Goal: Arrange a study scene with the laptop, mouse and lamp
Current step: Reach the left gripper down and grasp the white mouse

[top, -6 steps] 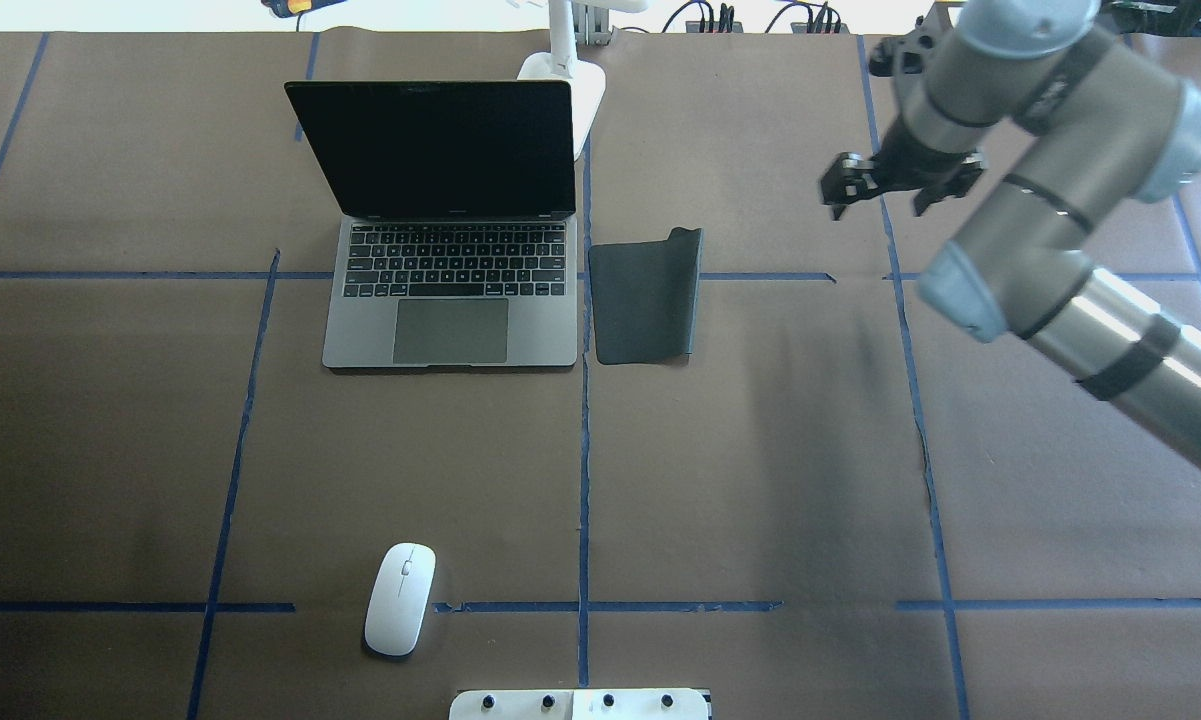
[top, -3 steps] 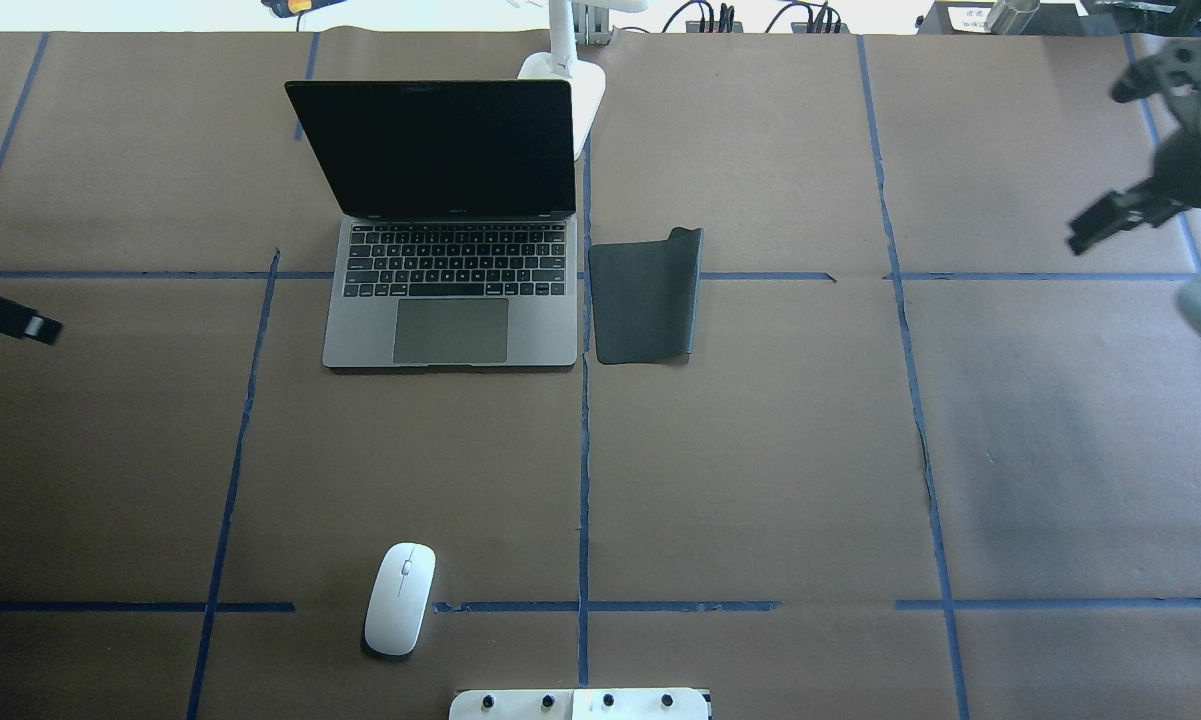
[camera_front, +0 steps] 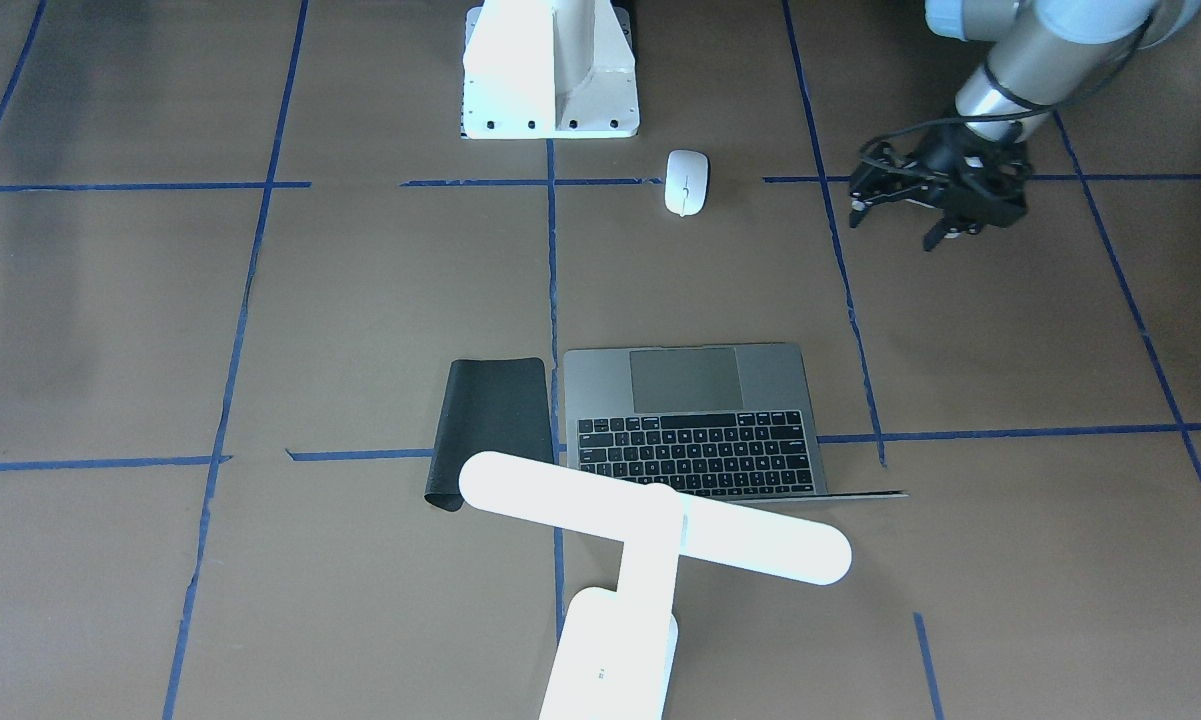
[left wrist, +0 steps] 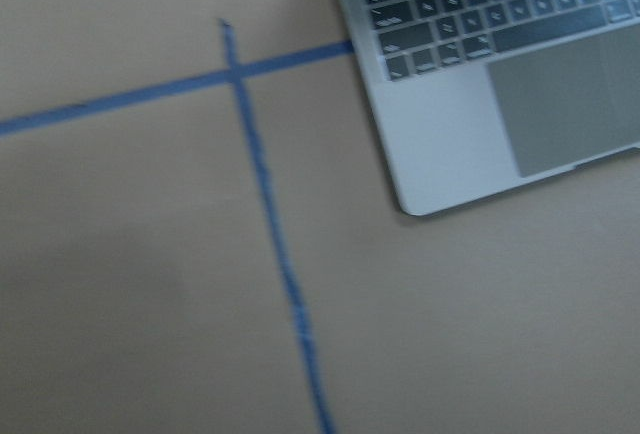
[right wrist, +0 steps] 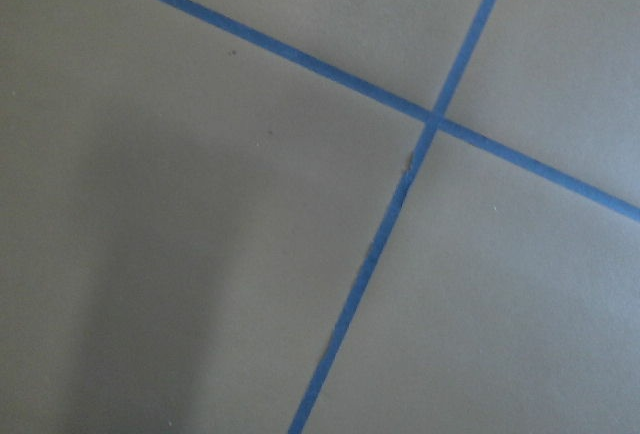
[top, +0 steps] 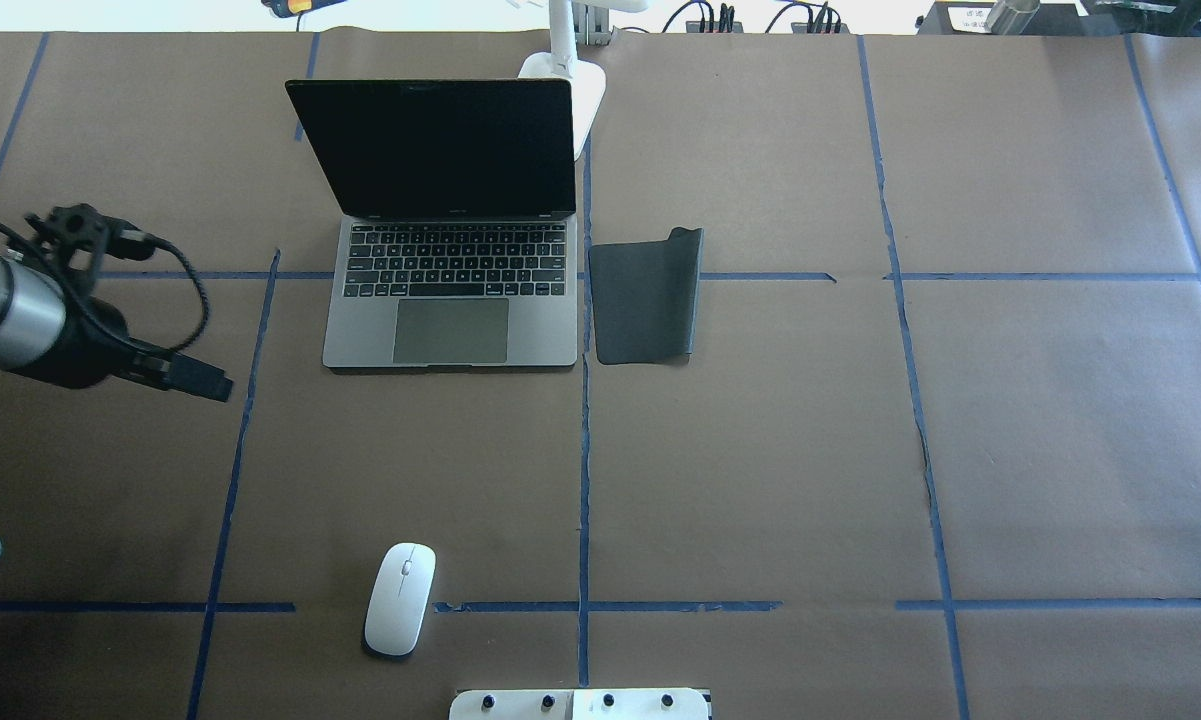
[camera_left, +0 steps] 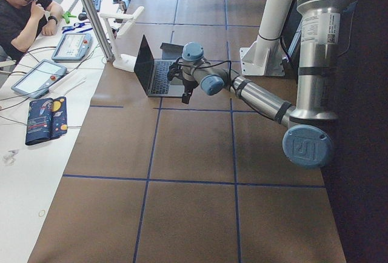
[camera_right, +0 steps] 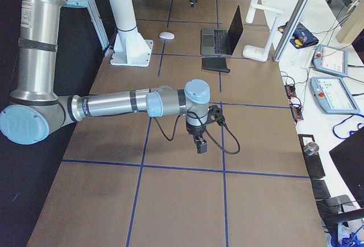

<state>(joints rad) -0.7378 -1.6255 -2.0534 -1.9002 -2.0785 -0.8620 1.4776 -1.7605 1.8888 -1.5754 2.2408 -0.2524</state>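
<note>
The mouse (top: 400,598) lies on the worktop (top: 760,460) well short of the laptop (top: 450,290)'s front edge, long axis running roughly towards it, while the left gripper (camera_front: 891,227), jaws apart and empty, hovers off the laptop's left front corner, on the nearer arm.

I work in a robotics lab. My worktop (top: 760,450) is wrapped in brown paper and ruled into large squares with blue tape (top: 583,480). At its six o'clock edge stands a white pedestal (camera_front: 550,70), bolted down through its base plate. Beyond the twelve o'clock edge runs a long white bench (camera_left: 36,172). It carries teach pendants (camera_right: 330,60) with screens and red buttons. Aluminium frame posts (camera_left: 94,14) rise along the bench, and a person (camera_left: 21,8) in black sits at it. Plugs and cables (top: 750,18) crowd that same twelve o'clock edge.
</note>
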